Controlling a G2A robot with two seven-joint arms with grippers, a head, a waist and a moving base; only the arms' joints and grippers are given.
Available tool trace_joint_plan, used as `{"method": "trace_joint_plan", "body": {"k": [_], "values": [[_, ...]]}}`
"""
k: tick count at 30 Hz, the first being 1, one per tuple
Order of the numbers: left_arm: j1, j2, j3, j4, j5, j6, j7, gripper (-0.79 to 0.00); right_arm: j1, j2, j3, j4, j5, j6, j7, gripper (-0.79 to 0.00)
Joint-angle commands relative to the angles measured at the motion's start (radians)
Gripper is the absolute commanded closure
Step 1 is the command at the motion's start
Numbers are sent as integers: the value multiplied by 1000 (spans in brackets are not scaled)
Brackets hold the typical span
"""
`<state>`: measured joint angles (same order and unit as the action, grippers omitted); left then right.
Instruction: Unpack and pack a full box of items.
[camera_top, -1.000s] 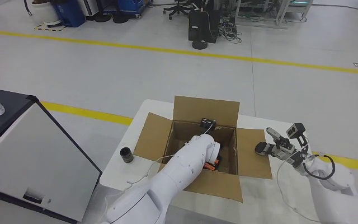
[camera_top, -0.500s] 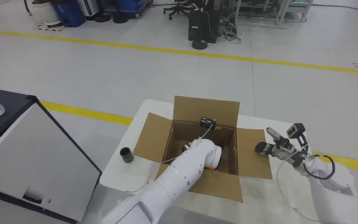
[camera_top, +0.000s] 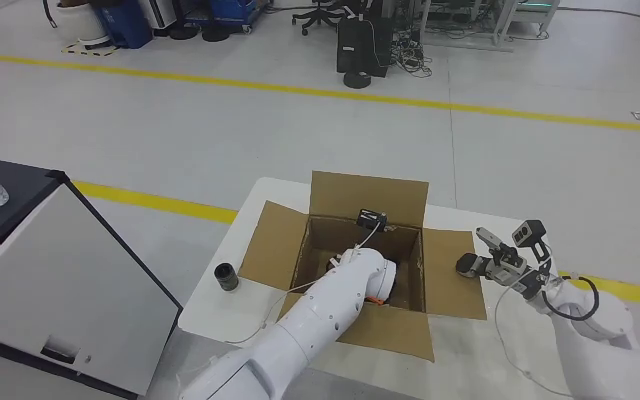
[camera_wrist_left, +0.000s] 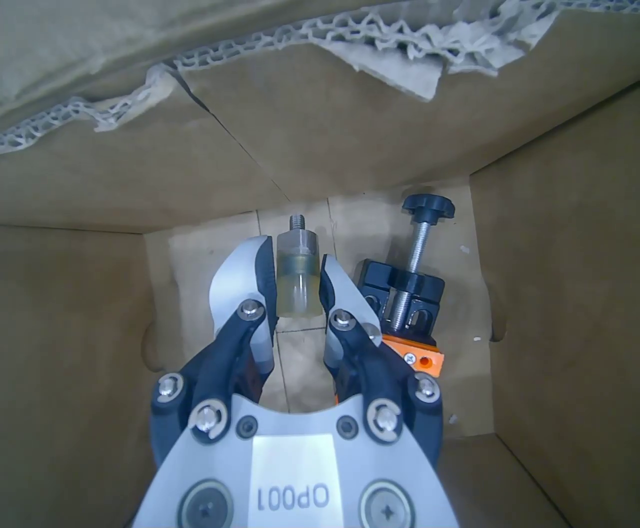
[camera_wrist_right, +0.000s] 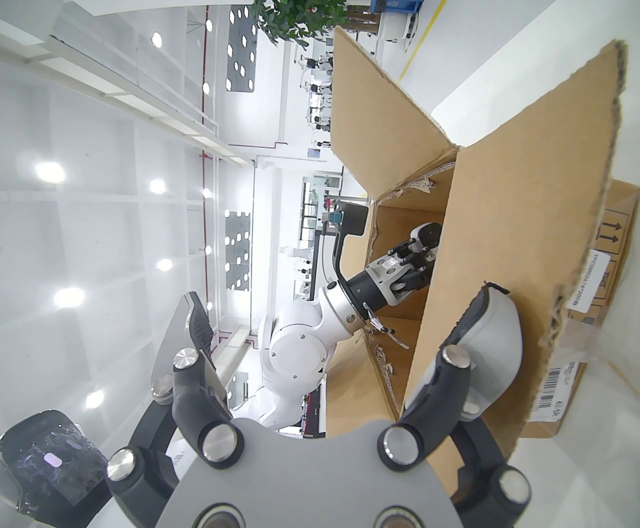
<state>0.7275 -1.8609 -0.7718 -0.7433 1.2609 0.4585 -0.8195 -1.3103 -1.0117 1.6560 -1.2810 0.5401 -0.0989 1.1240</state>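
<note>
Fingers of my left gripper are pressed against both sides of the small clear cylinder, low down inside the box. I read that as a pinch, though I cannot tell whether the cylinder is off the cardboard floor yet. Its threaded metal end pokes out beyond the fingertips.

My plan is a straight, slow lift with the wrist kept at this angle. The plastic looks smooth and the pads hold only its sides, so I expect any twist could let it slide out. The black clamp with the long screw lies just beside one finger. I would rise before shifting sideways, so as not to drag it along. Torn flap edges hang over the opening, so I would bring the arm out through the middle.

My right gripper has its fingers spread with nothing pinched, by the outer edge of the flap on that side. I would leave it parked there.

Once out, the table near the small black cup looks a fair spot to set the cylinder down.
</note>
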Motion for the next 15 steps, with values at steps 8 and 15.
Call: {"method": "trace_joint_plan", "body": {"k": [8,15], "values": [[27,18,-20,-83,77,28,-64,0,0,0,0,0,0,0,0,-785],[86,43,-38,-289,169,4,-296,0,0,0,0,0,0,0,0,-785]]}}
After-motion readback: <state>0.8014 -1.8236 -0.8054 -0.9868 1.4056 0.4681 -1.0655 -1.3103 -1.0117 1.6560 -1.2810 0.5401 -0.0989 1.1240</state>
